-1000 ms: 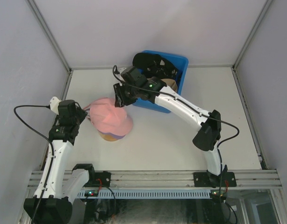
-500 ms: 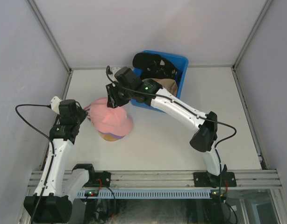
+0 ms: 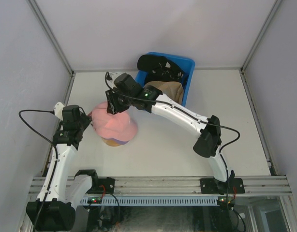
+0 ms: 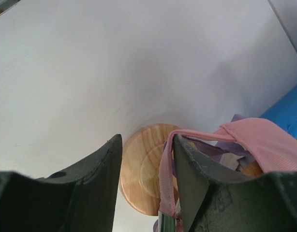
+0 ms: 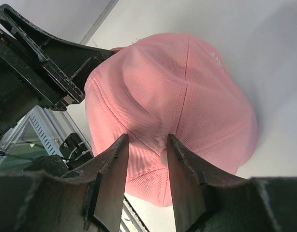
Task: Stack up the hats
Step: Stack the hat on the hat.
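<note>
A pink hat (image 3: 115, 124) sits on top of a lavender hat (image 3: 120, 142) over a wooden stand (image 4: 141, 176). My right gripper (image 3: 113, 105) hovers open over the pink hat's (image 5: 187, 106) far side, and its fingers (image 5: 112, 169) straddle the crown seam. My left gripper (image 3: 88, 121) is open at the hat's left edge. In the left wrist view the pink rim (image 4: 166, 179) lies against the inner face of the right finger (image 4: 197, 179), with lavender fabric (image 4: 211, 151) behind it. A black hat (image 3: 155, 63) and a tan hat (image 3: 167, 89) lie in the bin.
A blue plastic bin (image 3: 189, 65) stands at the back of the white table (image 3: 226, 96), close behind the right arm. Grey walls close in the table on the left, right and back. A metal rail (image 3: 163, 183) runs along the near edge.
The right gripper has moved left from beside the bin to over the pink hat. The left gripper has stayed at the hat's left edge, its jaws barely wider.
</note>
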`<control>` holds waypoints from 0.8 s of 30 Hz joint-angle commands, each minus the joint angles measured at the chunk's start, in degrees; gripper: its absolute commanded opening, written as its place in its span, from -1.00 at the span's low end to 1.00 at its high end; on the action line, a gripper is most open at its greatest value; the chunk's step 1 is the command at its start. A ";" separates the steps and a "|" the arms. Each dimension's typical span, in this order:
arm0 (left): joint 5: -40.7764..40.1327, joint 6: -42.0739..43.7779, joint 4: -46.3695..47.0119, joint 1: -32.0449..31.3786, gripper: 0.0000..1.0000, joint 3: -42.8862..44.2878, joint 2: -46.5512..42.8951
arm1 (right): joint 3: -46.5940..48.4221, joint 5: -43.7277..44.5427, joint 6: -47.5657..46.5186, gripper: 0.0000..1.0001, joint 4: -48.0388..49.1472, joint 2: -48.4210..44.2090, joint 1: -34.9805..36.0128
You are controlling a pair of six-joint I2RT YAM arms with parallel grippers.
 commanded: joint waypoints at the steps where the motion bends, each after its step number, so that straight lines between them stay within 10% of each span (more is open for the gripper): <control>1: -0.87 2.03 0.88 1.09 0.02 -1.46 -0.74 | -1.64 1.11 -0.62 -0.26 -4.11 2.93 0.96; 11: -0.81 1.74 -0.87 1.73 0.04 -2.02 -3.25 | 2.48 2.71 -1.30 -0.26 -6.09 2.93 0.37; 24: -0.66 -2.54 -3.24 1.98 0.56 1.37 -7.63 | 3.98 4.76 -1.40 -0.20 -3.42 -3.09 -0.98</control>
